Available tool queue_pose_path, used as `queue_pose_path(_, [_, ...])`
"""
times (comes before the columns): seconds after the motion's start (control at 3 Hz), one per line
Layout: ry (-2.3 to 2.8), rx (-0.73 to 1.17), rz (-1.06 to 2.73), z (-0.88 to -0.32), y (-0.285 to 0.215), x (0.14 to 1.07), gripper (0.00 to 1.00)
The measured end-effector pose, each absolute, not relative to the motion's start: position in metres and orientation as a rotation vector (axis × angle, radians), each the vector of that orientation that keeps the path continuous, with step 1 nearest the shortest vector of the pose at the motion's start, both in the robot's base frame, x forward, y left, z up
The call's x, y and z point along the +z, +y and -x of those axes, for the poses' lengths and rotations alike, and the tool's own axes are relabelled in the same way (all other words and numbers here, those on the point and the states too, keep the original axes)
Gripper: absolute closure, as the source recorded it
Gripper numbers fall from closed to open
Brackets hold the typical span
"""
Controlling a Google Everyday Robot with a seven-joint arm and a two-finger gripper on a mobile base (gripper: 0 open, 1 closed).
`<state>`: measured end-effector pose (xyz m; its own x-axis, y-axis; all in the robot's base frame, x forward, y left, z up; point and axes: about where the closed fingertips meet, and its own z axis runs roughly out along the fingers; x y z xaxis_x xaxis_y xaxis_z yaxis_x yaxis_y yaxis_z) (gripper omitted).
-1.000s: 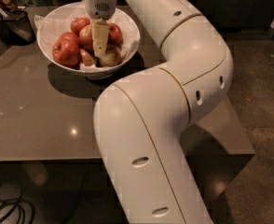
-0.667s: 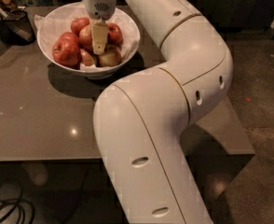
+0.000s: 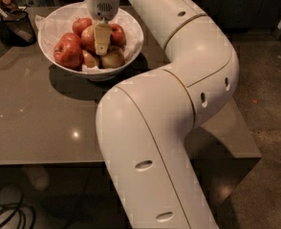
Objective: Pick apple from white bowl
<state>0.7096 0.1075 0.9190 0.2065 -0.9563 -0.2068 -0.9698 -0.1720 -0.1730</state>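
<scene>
The white bowl (image 3: 131, 27), lined with crinkled white paper, stands at the far left of the grey table and holds several apples. The apple (image 3: 88, 36), large and pale pinkish-red, lies in the middle of the pile. My gripper (image 3: 102, 44) reaches straight down into the bowl from the arm's wrist and sits right against the apple's right side, hiding part of it. Darker red apples (image 3: 67, 53) lie to the left and behind, and a yellow-green apple (image 3: 113, 57) lies in front.
My big white arm (image 3: 178, 104) curves across the right half of the view and hides much of the table (image 3: 30, 118). A small dark mesh container (image 3: 17, 25) stands left of the bowl. Cables (image 3: 6, 216) lie on the floor at the lower left.
</scene>
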Motion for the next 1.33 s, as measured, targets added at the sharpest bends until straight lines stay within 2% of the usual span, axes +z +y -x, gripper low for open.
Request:
queue_pose_path(0.33, [1.799, 0.039, 2.172, -0.715, 0.11, 0.931, 1.0])
queue_pose_path(1.33, [1.696, 0.028, 2.089, -0.681, 0.104, 1.003, 1.0])
